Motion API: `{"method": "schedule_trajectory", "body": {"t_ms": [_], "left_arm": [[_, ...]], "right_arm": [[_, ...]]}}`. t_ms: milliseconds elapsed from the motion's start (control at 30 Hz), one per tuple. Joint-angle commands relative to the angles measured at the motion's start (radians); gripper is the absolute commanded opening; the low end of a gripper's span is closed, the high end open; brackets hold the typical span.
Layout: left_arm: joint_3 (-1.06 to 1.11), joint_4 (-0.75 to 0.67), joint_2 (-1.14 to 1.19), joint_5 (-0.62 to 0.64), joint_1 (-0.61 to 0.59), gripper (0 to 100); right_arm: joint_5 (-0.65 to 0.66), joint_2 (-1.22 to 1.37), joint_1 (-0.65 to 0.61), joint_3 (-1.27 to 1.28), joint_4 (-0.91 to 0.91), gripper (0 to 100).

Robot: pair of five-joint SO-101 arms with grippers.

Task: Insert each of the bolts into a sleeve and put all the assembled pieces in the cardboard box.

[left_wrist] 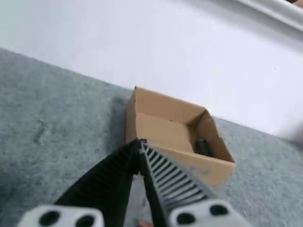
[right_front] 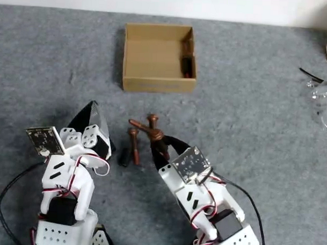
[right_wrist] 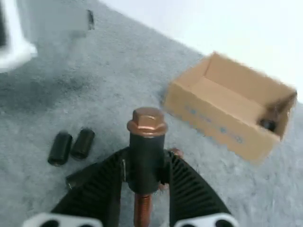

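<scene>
Gripping sleeved bolt [right_wrist: 147, 142], right claw [right_wrist: 146, 163]; box [right_wrist: 184, 99] print [right_wrist: 221, 129] illegible.

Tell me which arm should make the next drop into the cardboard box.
Right. The right gripper is shut on a sleeved bolt, with the cardboard box open ahead of it. The left gripper is shut with nothing between its fingers.

- No text, number or sign could be read anywhere.
- The cardboard box [right_wrist: 215, 120] bore faint bluish print on its outer wall, too blurred to make out.
- The same print showed on the box's wall in the left wrist view, equally illegible.
</scene>
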Motion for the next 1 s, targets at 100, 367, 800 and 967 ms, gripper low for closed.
{"method": "schedule_trajectory", "body": {"t_ms": [100,367,800,967], "left_arm": [[0.005,-0.023,0.007,-0.255,-0.064,1],[0.045,-0.028,0.004,-0.347,-0.059,1],[0.104,-0.118,0.068,-0.523,-0.015,1],[0.105,-0.118,0.070,-0.523,-0.008,1]], "right_arm": [[0.003,-0.015,0.042,0.022,-0.093,0.5],[0.006,-0.012,0.047,0.048,-0.091,0.5],[0.008,-0.008,0.162,0.025,-0.042,0.5],[0.003,0.038,0.174,-0.094,-0.056,0.5]]}}
